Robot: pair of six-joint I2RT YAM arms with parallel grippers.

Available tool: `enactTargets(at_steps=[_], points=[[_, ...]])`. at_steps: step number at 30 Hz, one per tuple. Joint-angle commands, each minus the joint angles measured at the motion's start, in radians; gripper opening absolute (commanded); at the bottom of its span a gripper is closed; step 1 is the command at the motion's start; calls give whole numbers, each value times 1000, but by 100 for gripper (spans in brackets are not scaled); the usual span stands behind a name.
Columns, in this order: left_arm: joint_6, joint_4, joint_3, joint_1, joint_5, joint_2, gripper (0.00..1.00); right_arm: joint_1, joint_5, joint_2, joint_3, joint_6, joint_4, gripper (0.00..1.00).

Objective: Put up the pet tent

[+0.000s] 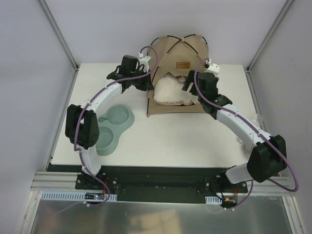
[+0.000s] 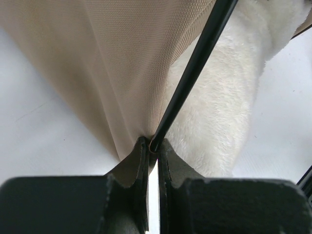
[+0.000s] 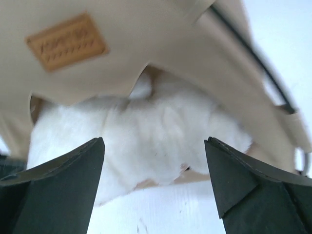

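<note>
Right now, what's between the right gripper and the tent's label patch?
The white cushion, in the tent opening under the label patch. Right wrist view shows it.

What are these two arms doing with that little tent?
They are putting up a pet tent at the far side of the table. The left arm has its jaws shut on a thin black pole and the tan cloth at the tent's edge. The right arm has its jaws open, holding nothing, facing the fluffy white cushion inside.

High rear view looking down, wrist views close, all sharing pet tent
</note>
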Motion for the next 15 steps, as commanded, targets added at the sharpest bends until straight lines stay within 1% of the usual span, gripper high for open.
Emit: enactTargets(at_steps=[1,3,6,9,12,15], points=[[-59,-114,10,9,-34,21,0,55,-264,42,2,-40,-51,88],[-63,-115,10,9,-28,16,0,81,-353,77,1,-43,-9,83],[-64,-117,7,9,-25,13,0,107,-405,164,8,-14,74,73],[-63,-118,-2,9,-12,7,0,117,-314,279,42,55,162,64],[-63,-118,-19,9,-6,-4,0,117,-185,396,95,130,252,61],[-56,-118,-28,9,-6,-16,0,118,8,486,149,179,299,59]])
